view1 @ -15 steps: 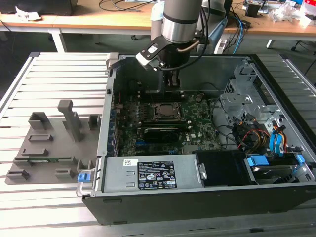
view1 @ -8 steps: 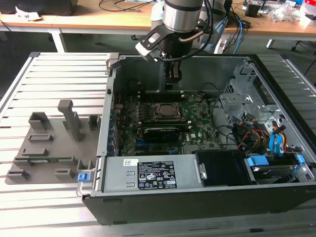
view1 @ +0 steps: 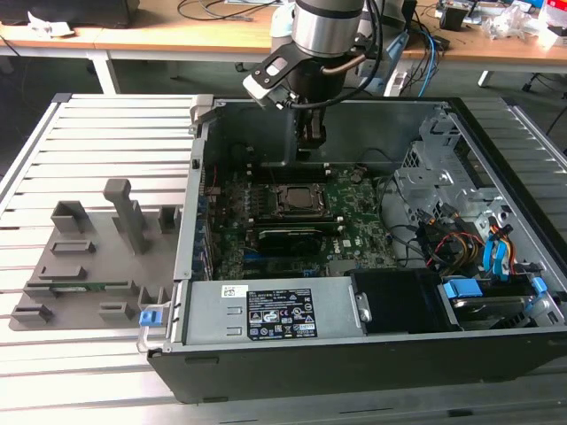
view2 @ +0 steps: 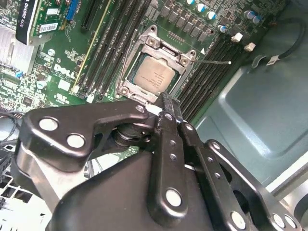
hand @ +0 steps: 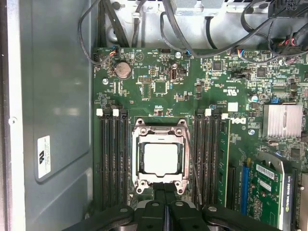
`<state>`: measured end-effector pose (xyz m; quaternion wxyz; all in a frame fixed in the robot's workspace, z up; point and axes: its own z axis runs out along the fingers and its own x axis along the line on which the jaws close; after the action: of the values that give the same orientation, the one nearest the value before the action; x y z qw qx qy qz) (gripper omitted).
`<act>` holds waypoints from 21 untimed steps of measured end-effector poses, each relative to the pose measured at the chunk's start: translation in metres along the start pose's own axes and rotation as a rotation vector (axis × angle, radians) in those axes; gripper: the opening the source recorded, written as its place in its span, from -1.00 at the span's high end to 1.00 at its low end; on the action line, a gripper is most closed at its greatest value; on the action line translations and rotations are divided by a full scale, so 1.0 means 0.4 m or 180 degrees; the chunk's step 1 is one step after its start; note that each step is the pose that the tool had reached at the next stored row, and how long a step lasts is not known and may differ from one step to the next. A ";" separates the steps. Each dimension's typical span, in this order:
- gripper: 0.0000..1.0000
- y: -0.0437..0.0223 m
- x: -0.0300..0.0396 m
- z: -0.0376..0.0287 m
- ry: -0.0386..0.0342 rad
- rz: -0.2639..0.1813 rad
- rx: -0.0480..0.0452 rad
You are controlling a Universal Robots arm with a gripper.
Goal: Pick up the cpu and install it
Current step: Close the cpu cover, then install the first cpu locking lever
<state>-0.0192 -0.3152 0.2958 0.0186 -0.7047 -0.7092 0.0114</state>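
The cpu (hand: pixel 161 159) is a small square chip with a silvery top, lying flat inside the silvery metal socket frame (hand: pixel 139 130) on the green motherboard (hand: pixel 159 86). The exterior view shows the cpu (view1: pixel 294 197) near the middle of the open computer case. My gripper (view1: pixel 310 152) hangs above the board, a little behind the socket, clear of the chip. In both wrist views its black fingers are pressed together with nothing between them, the gripper (hand: pixel 165 185) sitting just past the socket's edge. From the second wrist view the gripper (view2: pixel 163 98) points toward the cpu (view2: pixel 154 77).
Black memory slots (hand: pixel 113 159) flank the socket on both sides. A long black graphics card (view1: pixel 292 237) lies in front of the socket. Drive cages and cables (view1: pixel 461 239) fill the exterior view's right. A grey fixture tray (view1: pixel 89 257) sits outside the case (view1: pixel 190 221) on the left.
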 end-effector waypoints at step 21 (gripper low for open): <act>0.79 0.000 0.000 0.000 -0.0055 -0.1296 0.0013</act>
<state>-0.0192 -0.3152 0.2958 0.0159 -0.5466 -0.8371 0.0150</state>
